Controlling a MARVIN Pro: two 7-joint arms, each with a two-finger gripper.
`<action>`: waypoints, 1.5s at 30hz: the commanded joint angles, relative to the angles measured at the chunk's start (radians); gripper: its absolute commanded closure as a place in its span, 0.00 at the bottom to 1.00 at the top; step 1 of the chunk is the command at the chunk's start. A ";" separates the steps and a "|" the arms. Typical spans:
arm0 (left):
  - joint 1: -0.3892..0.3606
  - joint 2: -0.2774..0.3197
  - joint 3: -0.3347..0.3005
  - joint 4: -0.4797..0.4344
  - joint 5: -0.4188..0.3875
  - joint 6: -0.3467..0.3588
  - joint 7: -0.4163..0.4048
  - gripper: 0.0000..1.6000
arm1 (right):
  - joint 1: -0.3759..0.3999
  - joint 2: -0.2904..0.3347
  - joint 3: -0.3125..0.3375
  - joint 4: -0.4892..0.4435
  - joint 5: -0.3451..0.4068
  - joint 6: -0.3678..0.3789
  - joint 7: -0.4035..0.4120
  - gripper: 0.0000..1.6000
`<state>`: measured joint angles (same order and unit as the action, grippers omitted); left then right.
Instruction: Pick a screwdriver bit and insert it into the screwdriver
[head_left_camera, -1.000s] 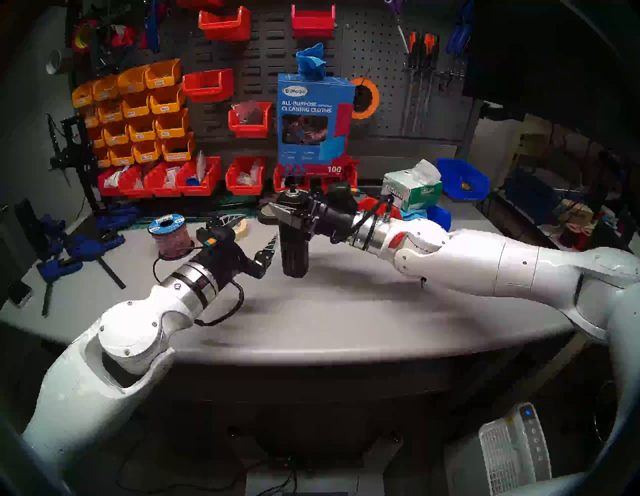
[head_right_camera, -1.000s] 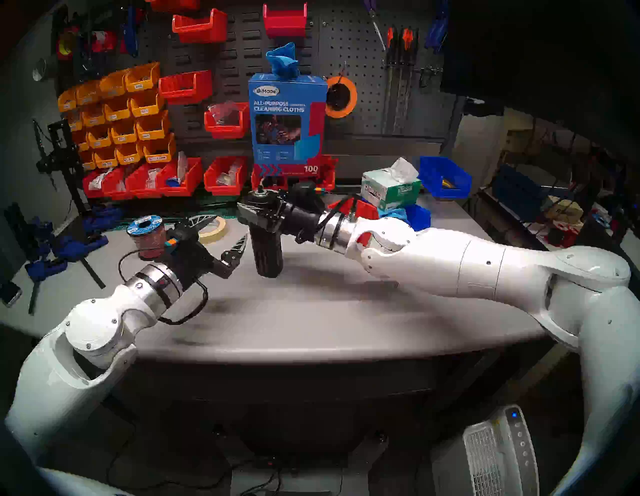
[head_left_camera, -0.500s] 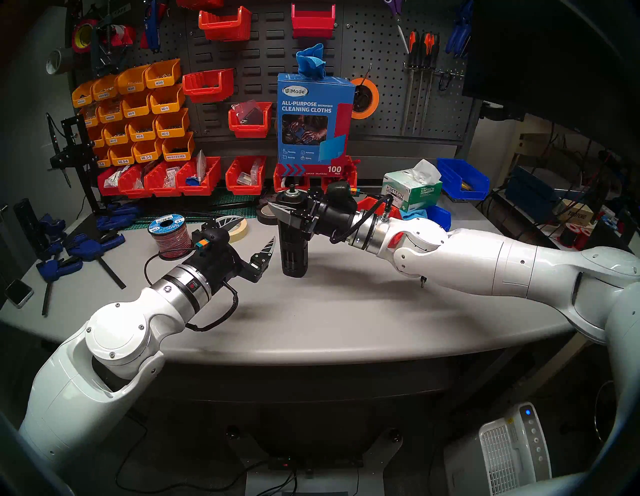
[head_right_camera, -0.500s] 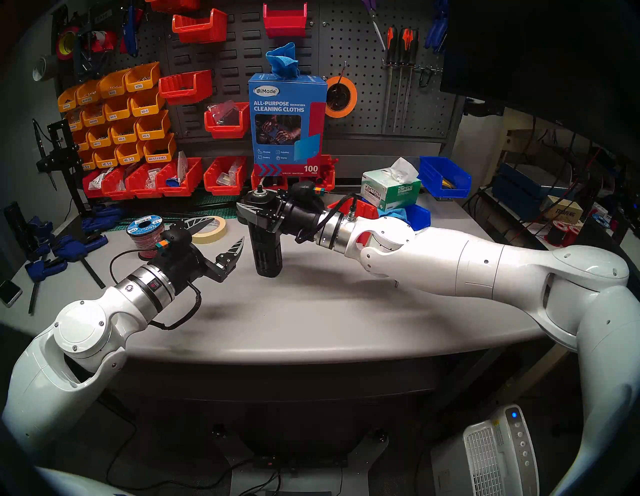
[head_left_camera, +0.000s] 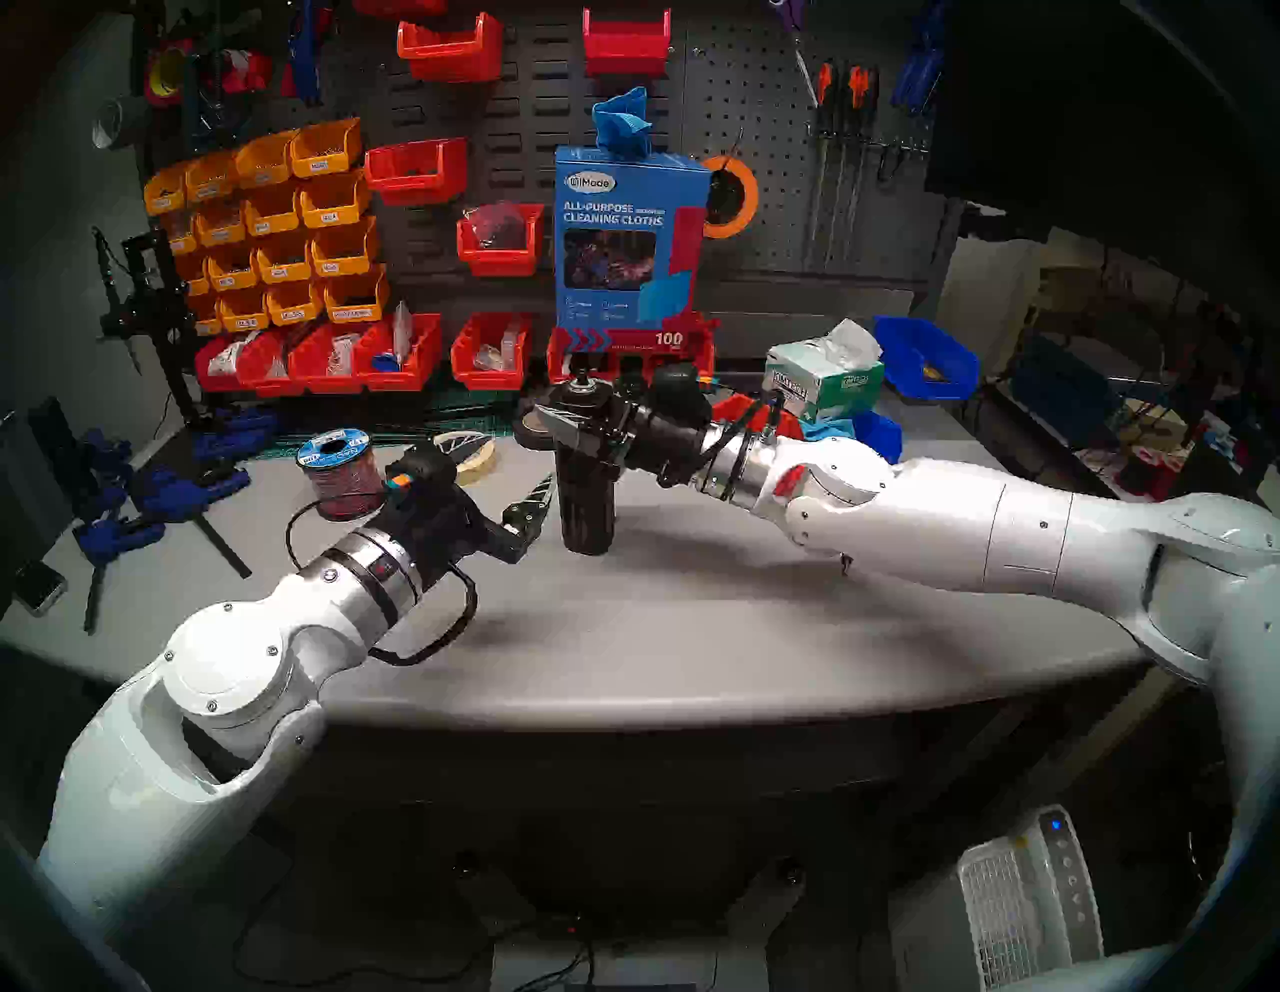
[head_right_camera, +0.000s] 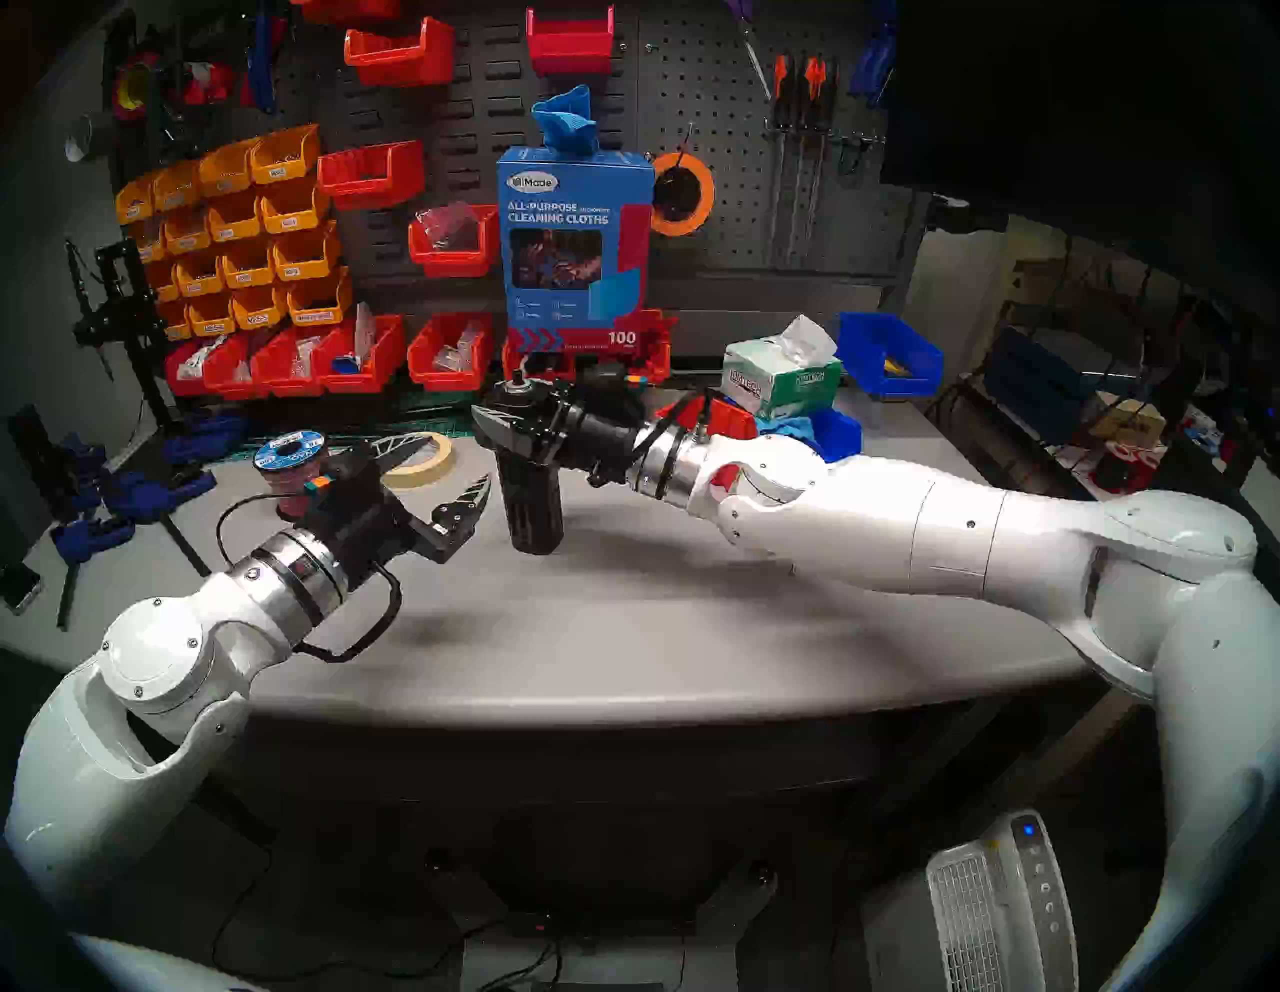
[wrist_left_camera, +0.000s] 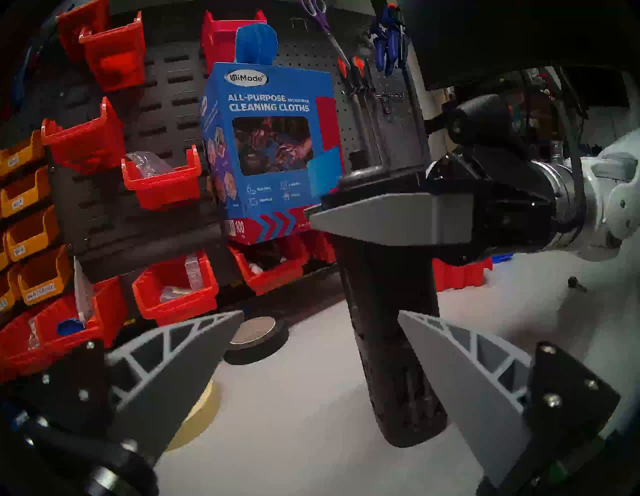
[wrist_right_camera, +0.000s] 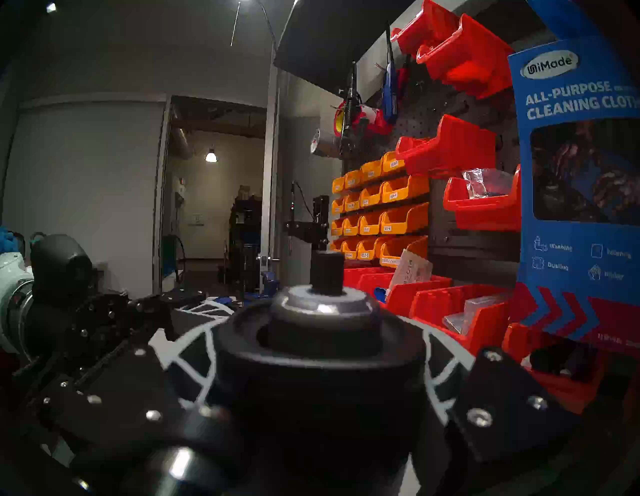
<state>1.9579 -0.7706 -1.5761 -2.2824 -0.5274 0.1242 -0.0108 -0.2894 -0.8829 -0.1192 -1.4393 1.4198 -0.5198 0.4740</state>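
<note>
The screwdriver (head_left_camera: 587, 506) is a thick black column that stands upright on the grey table (head_left_camera: 692, 623), with slots in its lower half. My right gripper (head_left_camera: 554, 412) is shut on its upper part, just under the silver ring. A short dark stub (wrist_right_camera: 327, 273) sticks up from the socket; I cannot tell whether it is the screwdriver bit. No loose bit shows. My left gripper (head_left_camera: 512, 458) is open and empty, level with the screwdriver's lower half and just to its left. In the left wrist view the screwdriver (wrist_left_camera: 391, 346) stands ahead, close to the right-hand finger (wrist_left_camera: 460, 374).
A wire spool (head_left_camera: 339, 471), a masking tape roll (head_left_camera: 478, 457) and a black disc (wrist_left_camera: 256, 339) lie behind the left gripper. A small black-knobbed pin (head_left_camera: 843, 562) lies under my right forearm. A tissue box (head_left_camera: 824, 381) and red bins (head_left_camera: 492, 357) line the back. Blue clamps (head_left_camera: 138, 499) lie at the left.
My left forearm has barely moved; its fingers stay open beside the screwdriver. The right gripper still holds the screwdriver in the same place.
</note>
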 joint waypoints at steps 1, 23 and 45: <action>0.037 -0.017 -0.044 -0.061 -0.055 -0.003 -0.004 0.77 | 0.012 -0.004 0.009 -0.003 -0.004 -0.006 -0.002 0.65; 0.037 -0.055 0.045 -0.054 -0.014 -0.015 0.024 0.36 | 0.016 -0.007 0.008 -0.001 -0.004 -0.010 0.000 0.67; -0.019 -0.094 0.133 0.007 0.014 -0.021 0.052 0.36 | 0.015 0.003 0.007 -0.016 -0.005 -0.012 -0.004 0.66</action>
<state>1.9868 -0.8467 -1.4464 -2.2721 -0.5139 0.1235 0.0431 -0.2892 -0.8848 -0.1234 -1.4433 1.4156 -0.5288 0.4714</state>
